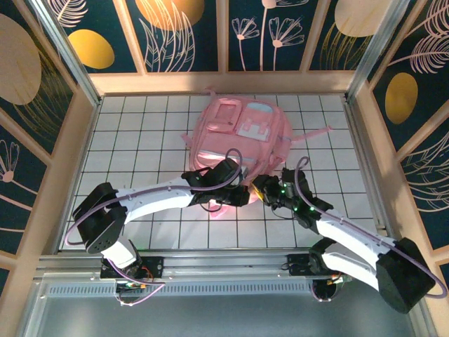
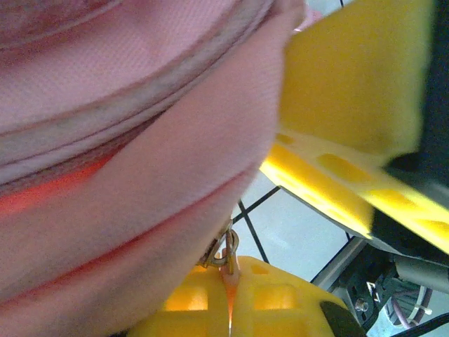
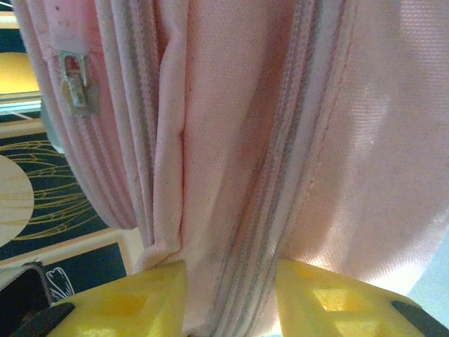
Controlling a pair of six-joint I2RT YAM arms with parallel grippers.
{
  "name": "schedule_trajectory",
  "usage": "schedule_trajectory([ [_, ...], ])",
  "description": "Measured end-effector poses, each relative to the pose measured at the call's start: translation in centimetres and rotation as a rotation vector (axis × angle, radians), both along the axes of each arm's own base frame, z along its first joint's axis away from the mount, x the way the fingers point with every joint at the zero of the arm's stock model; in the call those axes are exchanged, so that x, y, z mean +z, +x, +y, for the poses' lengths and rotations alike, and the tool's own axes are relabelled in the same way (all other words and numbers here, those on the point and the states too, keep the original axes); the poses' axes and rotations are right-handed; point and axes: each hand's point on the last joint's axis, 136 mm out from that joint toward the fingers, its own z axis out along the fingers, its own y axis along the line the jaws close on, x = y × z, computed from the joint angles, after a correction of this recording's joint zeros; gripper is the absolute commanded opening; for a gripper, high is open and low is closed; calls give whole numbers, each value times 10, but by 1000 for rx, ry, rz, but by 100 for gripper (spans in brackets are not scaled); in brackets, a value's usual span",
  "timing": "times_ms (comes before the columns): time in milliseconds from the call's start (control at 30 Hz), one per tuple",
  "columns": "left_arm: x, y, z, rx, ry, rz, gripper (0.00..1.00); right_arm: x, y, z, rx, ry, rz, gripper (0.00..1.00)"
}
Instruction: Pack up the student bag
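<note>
student bag (image 1: 242,130): flat on the white gridded table (image 1: 140,140), centre, towards the far side, front pockets and pale patches facing up. One pink strap (image 1: 314,133) trails out to the right along the table. From above, both wrists cover the bag's near edge, so the seam there can't be read in the top view.

left gripper (image 1: 233,196): at the bag's near edge, about mid-width. In the wrist view its yellow fingers (image 2: 189,302) are pressed together with no gap, and a metal zip pull (image 2: 226,251) is pinched at the tips. Pink fabric bulges over them and takes up the left of that view. A yellow finger of the other arm (image 2: 351,105) sits just beside it, upper right, close to the fabric. Whether it touches the fabric there, can't tell.

right gripper (image 1: 261,188): just right of the left one, on the same near edge. In the wrist view its fingers (image 3: 330,298) stand partly apart, with a fold of bag fabric and a zip seam (image 3: 280,175) running down between them. The fabric is between the inner faces, but it is not clamped on the bag yet. A second zip slider (image 3: 74,84) sits on another zip line, upper left, with nothing on it.

Around: dark blue floral wall panels (image 1: 189,35) in a wooden frame box the table in on three sides. A metal rail (image 1: 231,281) runs along the near edge by the arm bases. Purple cables (image 1: 210,184) run along both arms.
</note>
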Motion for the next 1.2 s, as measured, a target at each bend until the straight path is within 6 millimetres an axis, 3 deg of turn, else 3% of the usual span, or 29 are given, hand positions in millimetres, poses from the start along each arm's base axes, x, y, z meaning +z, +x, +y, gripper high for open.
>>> schedule_trajectory([
  [67, 0, 0, 0, 0, 2, 1, 0, -5, 1, 3, 9, -2, 10, 34],
  [300, 0, 2, 2, 9, 10, -8, 0, -11, 4, 5, 21, -20, 4, 0],
  [667, 4, 3, 4, 11, 14, -38, 0, -2, 3, -7, 19, -69, -60, 0],
  [1200, 4, 1, 29, 50, 33, -93, 0, 2, 10, -25, -1, -96, -75, 0],
])
